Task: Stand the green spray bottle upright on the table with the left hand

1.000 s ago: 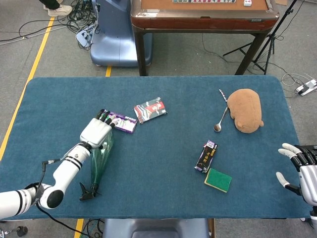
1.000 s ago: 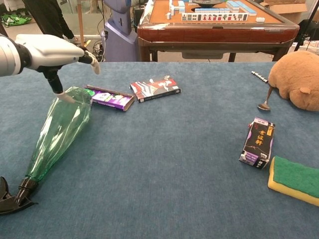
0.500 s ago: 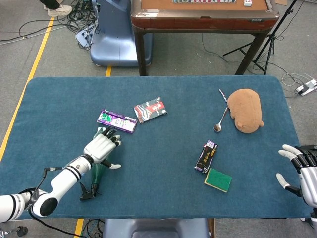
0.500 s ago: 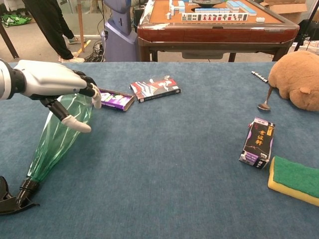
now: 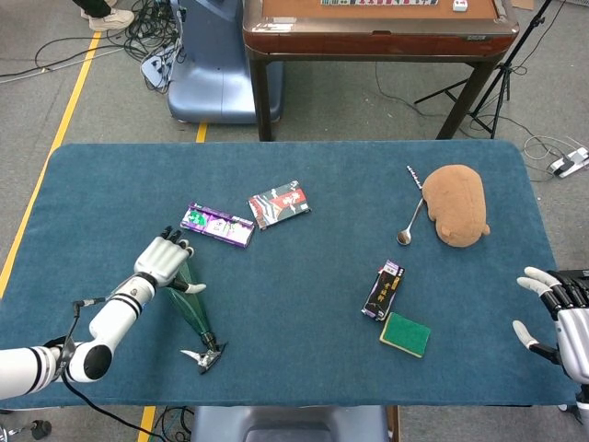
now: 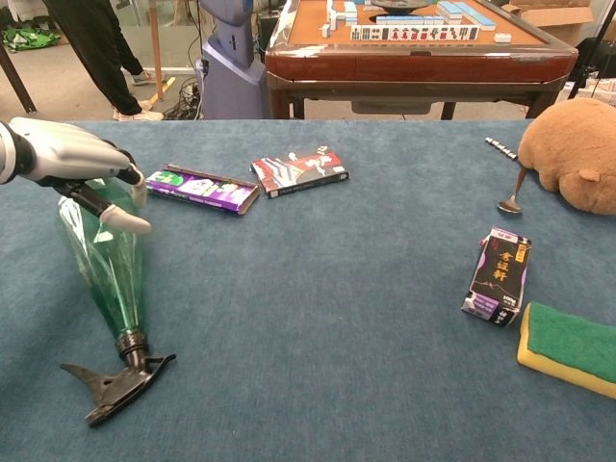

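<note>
at the lower left of the table [image 5: 304, 166], the open left hand [image 5: 162, 261] pushes the wide base of the green bottle [image 6: 104, 260], fingers curled over it and thumb out to the side, with the black trigger head [image 6: 117, 377] resting on the cloth. the bottle lies flat on its side, so the push at the base looks meant to swing it over onto that end. the right hand [image 5: 563, 318] waits at the lower right edge, fingers spread and holding nothing.
</note>
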Controlling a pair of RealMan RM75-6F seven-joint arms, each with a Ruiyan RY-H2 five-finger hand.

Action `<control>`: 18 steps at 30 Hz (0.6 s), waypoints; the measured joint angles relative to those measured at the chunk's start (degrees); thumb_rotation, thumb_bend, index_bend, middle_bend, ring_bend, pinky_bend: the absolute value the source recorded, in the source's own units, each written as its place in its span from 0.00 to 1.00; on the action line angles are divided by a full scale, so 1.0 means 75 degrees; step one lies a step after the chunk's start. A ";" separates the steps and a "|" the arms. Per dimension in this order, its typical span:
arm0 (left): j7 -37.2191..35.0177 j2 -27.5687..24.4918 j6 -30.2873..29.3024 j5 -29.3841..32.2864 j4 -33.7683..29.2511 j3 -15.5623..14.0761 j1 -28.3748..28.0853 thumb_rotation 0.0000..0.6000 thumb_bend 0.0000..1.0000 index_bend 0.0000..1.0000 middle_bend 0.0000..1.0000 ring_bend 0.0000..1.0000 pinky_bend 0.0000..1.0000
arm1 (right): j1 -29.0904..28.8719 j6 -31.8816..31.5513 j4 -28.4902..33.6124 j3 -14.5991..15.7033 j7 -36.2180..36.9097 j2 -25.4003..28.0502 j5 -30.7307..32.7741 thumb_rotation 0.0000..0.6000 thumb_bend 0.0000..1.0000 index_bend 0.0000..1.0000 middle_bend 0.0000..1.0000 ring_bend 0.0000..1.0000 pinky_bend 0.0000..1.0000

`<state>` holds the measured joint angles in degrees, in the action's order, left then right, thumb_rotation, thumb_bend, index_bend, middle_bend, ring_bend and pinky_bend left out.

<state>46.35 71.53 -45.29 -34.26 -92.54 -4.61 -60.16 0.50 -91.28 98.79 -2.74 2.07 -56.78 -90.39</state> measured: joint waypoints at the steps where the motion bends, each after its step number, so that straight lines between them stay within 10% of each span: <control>1: 0.0044 0.0003 -0.0031 0.0156 0.0059 -0.0042 -0.0024 0.13 0.11 0.25 0.19 0.00 0.00 | 0.0003 -0.0006 0.0004 0.0001 -0.0004 0.0003 -0.0003 1.00 0.25 0.29 0.23 0.15 0.18; 9: -0.0244 -0.0112 -0.0235 0.0313 0.0046 -0.0069 0.0071 0.18 0.11 0.24 0.19 0.00 0.00 | 0.0007 -0.0021 0.0035 0.0002 -0.0041 0.0015 -0.0027 1.00 0.25 0.29 0.23 0.15 0.18; 18: -0.1750 -0.0359 -0.0764 -0.3061 -0.0295 -0.0031 0.0793 0.98 0.11 0.22 0.19 0.00 0.00 | -0.0018 0.0011 0.0103 -0.0005 -0.0123 0.0028 -0.0032 1.00 0.25 0.29 0.23 0.15 0.18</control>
<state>33.22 68.84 -51.02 -57.22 -94.75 -4.84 -54.21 0.36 -91.20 99.56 -2.78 1.14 -56.57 -90.63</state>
